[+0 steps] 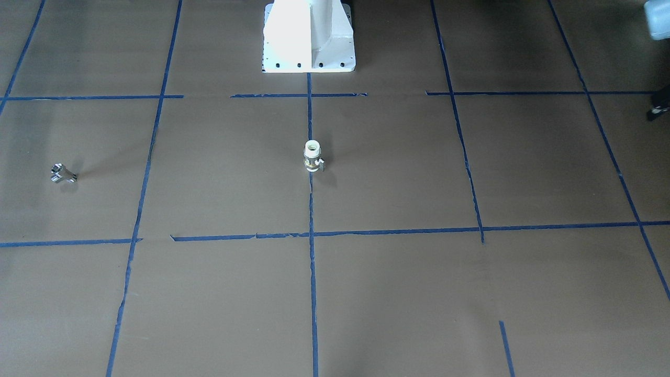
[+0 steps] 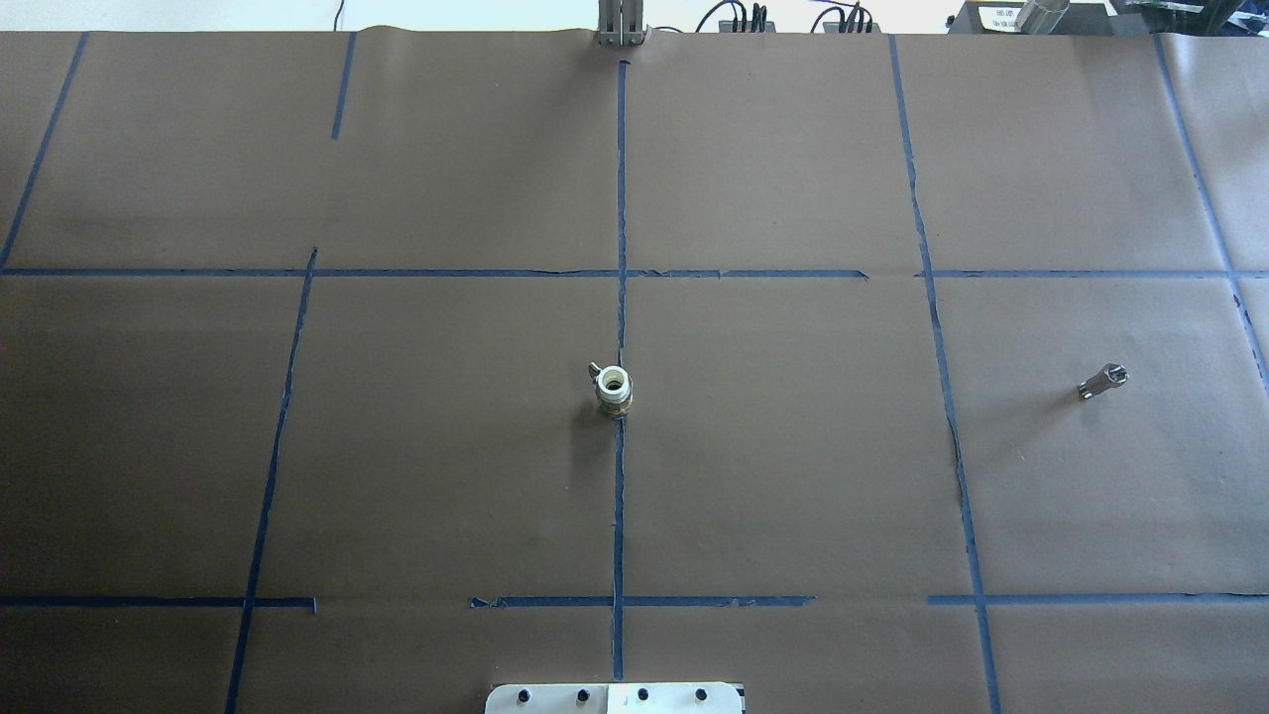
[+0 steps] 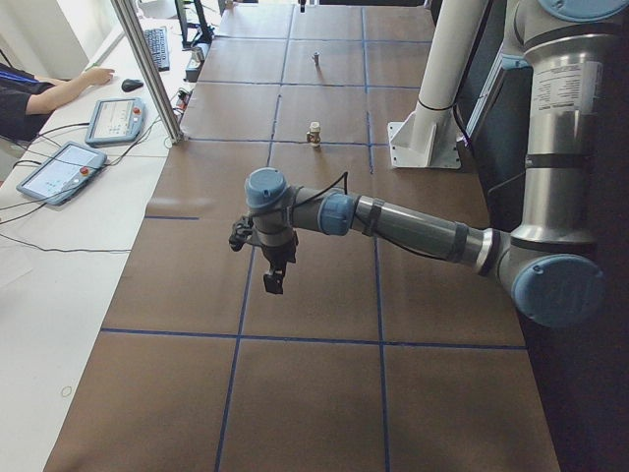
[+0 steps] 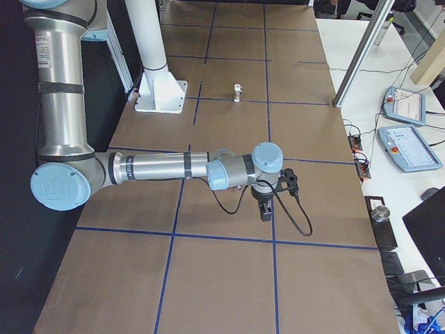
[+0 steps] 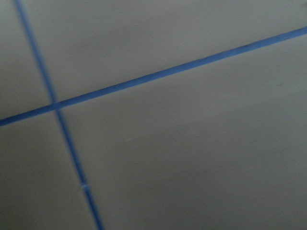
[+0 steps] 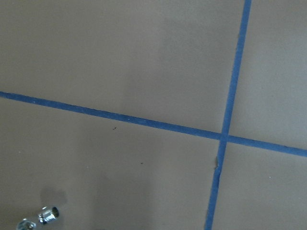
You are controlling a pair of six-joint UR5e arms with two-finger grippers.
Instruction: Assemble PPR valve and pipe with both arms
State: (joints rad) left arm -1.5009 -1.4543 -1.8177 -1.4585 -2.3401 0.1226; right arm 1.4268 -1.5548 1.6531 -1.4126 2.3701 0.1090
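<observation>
Brown-papered table [image 2: 793,476], gridded with blue tape [image 2: 620,496] (a white desk [image 3: 49,295] with screens [image 3: 61,169] runs alongside). Left pincer [image 3: 274,283] hangs above bare paper, empty, whether open or shut impossible to tell; valve [image 2: 615,389] stands upright on the centre line, mouth up; pipe [image 2: 1102,382] lies flat, axis diagonal, far right; right pincer [image 4: 265,211] equally unreadable

PPR valve [image 2: 614,389] central, pipe [image 2: 1101,381] well apart rightward
</observation>
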